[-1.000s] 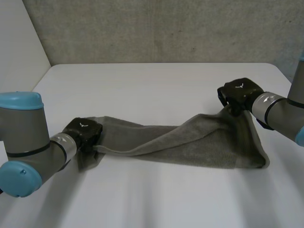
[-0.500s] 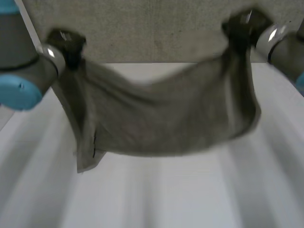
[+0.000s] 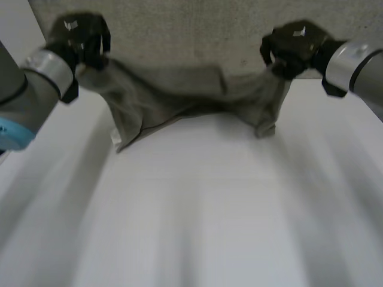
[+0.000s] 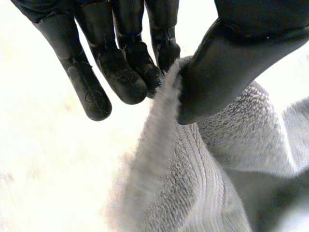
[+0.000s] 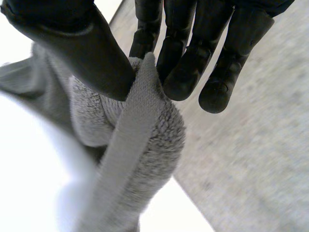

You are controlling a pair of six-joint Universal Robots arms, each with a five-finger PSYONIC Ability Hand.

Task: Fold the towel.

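A grey towel hangs stretched in the air between my two hands, well above the white table. My left hand pinches one top corner; in the left wrist view the towel edge sits squeezed between thumb and fingers. My right hand pinches the other top corner; in its wrist view the towel hem is held between the thumb and fingers. The cloth sags in the middle, and its loose lower corners dangle below each hand.
A grey concrete wall rises behind the table's far edge. A paler wall panel stands at the far left.
Both hands have lifted the towel from the table into the air and carried it away from me, toward the wall. The cloth now hangs shorter and more bunched.
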